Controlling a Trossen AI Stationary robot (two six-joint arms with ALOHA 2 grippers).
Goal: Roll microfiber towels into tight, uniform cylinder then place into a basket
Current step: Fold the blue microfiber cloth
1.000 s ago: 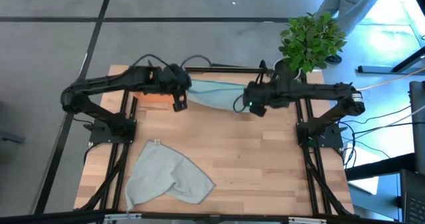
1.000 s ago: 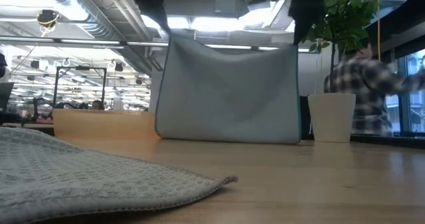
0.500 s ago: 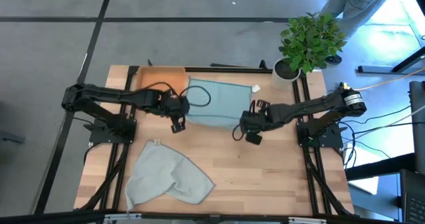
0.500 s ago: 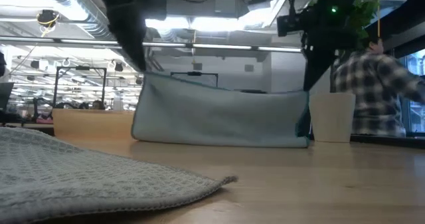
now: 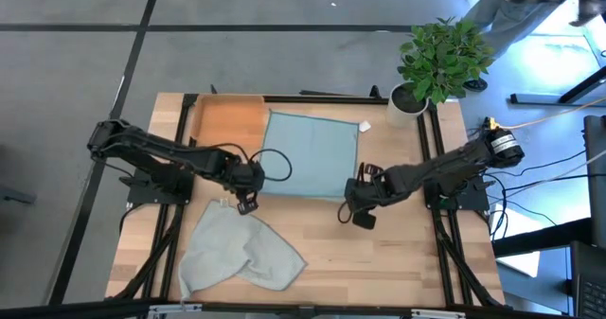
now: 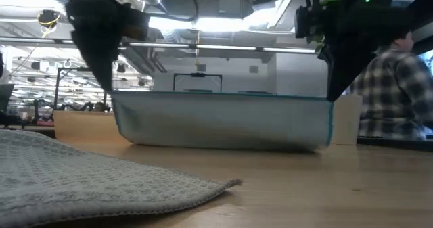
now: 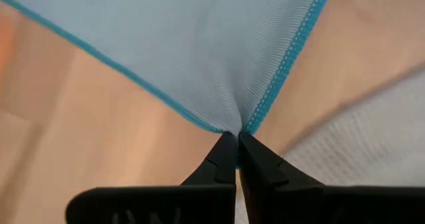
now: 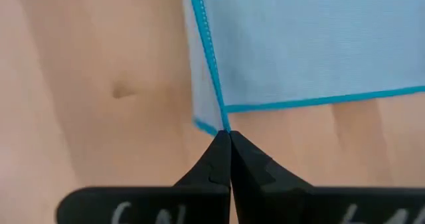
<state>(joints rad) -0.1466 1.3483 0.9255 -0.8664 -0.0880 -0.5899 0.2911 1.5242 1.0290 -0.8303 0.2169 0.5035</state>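
Note:
The light teal-blue towel (image 5: pixel 308 153) lies spread on the far middle of the table. Its far part rests on the wood, and its near edge (image 6: pixel 223 98) is held a little above the table between my two grippers. My left gripper (image 5: pixel 248 200) is shut on the near left corner. My right gripper (image 5: pixel 356 203) is shut on the near right corner. The pale grey-green towel (image 5: pixel 237 248) lies crumpled at the near left. The orange basket (image 5: pixel 227 120) stands at the far left, beside the teal towel. My left gripper pinches the teal towel's near left corner (image 7: pixel 229 125) between its two fingertips, coming steeply from above. The corner is lifted off the table, and the hemmed edges fan away from it. My right gripper pinches the near right corner (image 8: pixel 222 123) between its fingertips, also steeply from above. The near edge runs taut and level between the two holds.
A potted plant (image 5: pixel 440 54) in a white pot (image 5: pixel 407 99) stands at the far right corner. A person in a checked shirt (image 6: pixel 389 99) is beyond the table on the right. Bare wood (image 5: pixel 398 253) lies at the near right.
Both grippers have come down and toward the table's near edge, tipping to point more steeply down, each still shut on its corner. The teal towel, which hung like a curtain over the far side, has been drawn out and laid on the table, its near edge still raised.

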